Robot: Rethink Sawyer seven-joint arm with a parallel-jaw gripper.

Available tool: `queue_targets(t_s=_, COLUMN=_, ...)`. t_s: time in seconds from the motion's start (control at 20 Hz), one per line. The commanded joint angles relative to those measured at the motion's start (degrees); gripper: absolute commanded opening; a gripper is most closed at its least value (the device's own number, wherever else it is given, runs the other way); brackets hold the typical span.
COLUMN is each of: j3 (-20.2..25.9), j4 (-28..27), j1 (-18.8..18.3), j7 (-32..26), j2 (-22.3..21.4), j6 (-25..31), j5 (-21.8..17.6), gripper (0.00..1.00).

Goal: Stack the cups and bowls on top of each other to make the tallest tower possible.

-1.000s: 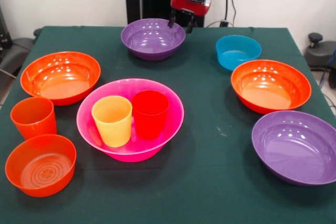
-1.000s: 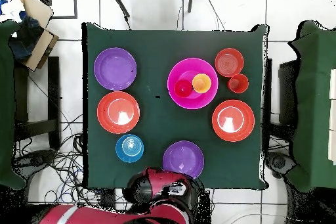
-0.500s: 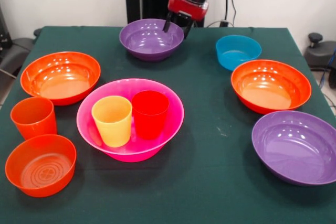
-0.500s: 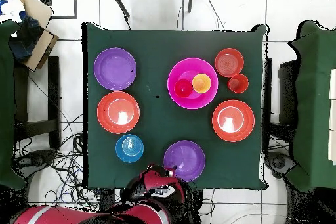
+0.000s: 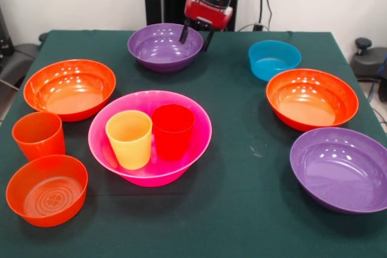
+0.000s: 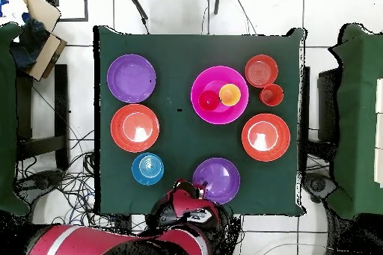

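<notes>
My gripper (image 5: pixel 195 38) hangs at the far side of the table with its jaws apart, astride the right rim of a purple bowl (image 5: pixel 160 46): one finger inside, one outside. In the overhead view the gripper (image 6: pixel 196 190) is at that bowl's (image 6: pixel 216 180) edge. The big pink bowl (image 5: pixel 151 176) stands mid-table and holds the yellow cup (image 5: pixel 129 138) and the red cup (image 5: pixel 173 130), both upright. The orange cup (image 5: pixel 38 134) stands alone at the left, behind the small orange bowl (image 5: pixel 46 188).
Wide orange bowls sit at the left (image 5: pixel 69 87) and at the right (image 5: pixel 311 98). The small blue bowl (image 5: pixel 274 58) is at the far right. The second purple bowl (image 5: pixel 341 167) is at the near right. A green cloth covers the table (image 5: pixel 242 209).
The gripper has moved left in the front view, and the purple bowl under it has slid left with it. Nothing else has moved.
</notes>
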Motion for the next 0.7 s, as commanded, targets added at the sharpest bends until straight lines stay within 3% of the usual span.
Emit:
queue_targets(t_s=0.05, j3=6.3, j4=-7.6, j1=-0.6, j7=7.1, j2=1.7, j6=-2.8, j5=0.7, gripper=1.0)
queue_targets(t_s=0.3, j3=6.3, j4=-7.7, j1=-0.3, j7=7.0, j2=2.1, j6=-2.6, j5=0.8, gripper=1.0)
queue_targets(t_s=0.35, j3=6.9, j4=-8.0, j1=-1.0, j7=6.4, j2=1.8, j6=-2.1, j5=-0.2, gripper=0.0)
queue_targets(t_s=0.55, j3=7.4, j4=-7.7, j1=-1.4, j7=6.9, j2=1.0, j6=1.5, j5=1.3, gripper=0.0)
queue_targets(t_s=0.7, j3=8.7, j4=-6.3, j1=-2.6, j7=5.3, j2=-4.5, j6=7.8, j5=0.3, gripper=0.0)
